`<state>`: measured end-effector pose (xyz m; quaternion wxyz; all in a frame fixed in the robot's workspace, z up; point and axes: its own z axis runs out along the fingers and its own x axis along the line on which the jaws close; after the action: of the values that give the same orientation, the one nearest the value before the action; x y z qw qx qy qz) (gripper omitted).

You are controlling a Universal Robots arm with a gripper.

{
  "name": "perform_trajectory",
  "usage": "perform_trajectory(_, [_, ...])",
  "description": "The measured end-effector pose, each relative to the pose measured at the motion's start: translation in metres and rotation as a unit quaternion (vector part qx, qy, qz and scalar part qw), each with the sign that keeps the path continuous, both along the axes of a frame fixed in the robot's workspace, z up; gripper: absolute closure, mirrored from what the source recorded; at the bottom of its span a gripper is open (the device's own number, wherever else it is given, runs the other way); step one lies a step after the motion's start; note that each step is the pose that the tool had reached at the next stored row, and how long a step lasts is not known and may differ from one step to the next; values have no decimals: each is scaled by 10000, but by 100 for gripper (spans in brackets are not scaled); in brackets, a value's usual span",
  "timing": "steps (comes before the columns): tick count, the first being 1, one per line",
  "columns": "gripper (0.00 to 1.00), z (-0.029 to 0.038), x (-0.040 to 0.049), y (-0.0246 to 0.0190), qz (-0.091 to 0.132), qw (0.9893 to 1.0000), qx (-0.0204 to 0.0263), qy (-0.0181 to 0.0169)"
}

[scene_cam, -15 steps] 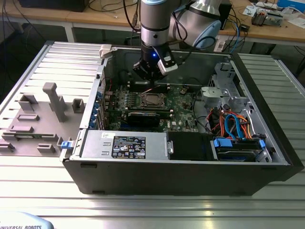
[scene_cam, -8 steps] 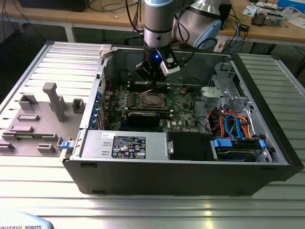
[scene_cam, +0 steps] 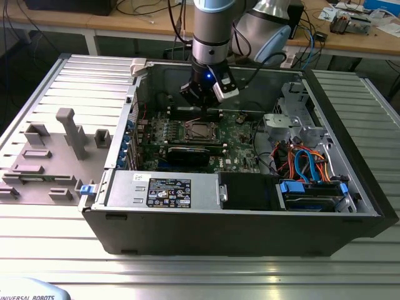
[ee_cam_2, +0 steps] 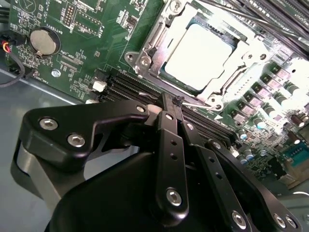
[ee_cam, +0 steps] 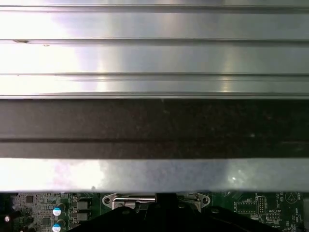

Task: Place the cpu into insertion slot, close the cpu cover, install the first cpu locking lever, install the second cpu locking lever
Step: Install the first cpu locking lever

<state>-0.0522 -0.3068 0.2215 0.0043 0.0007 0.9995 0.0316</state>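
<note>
While the black two-fingered end effector is hovering just beside the near edge of the socket, its fingers are pressing together with nothing visibly between them, their tips sitting next to a thin bright metal locking lever that is running along the socket's side. In the second wrist view the small flat square cpu with its dull silver metal top is lying inside the square metal-framed insertion slot, and the thin silvery cpu cover with its square window is appearing to lie down around it, though I cannot tell whether it is fully seated. In the exterior view the end effector is hanging inside the open dark grey computer case, directly over the far edge of the insertion slot on the green motherboard, the case itself resting on the ribbed aluminium surface. The risk here, as I judge it, is lying in the slim lever: closed tips pushing slightly off its line could be slipping past it and striking the neighbouring black memory slots, or could be dragging the cover sideways across the chip.
</note>
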Motion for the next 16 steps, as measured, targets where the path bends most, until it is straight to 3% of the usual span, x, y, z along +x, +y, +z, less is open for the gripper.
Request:
perform_trajectory(9, [89, -44, 52, 0, 0, 10000, 1, 1])
perform_trajectory(16, [89, -108, 74, 0, -29, 10000, 9, 34])
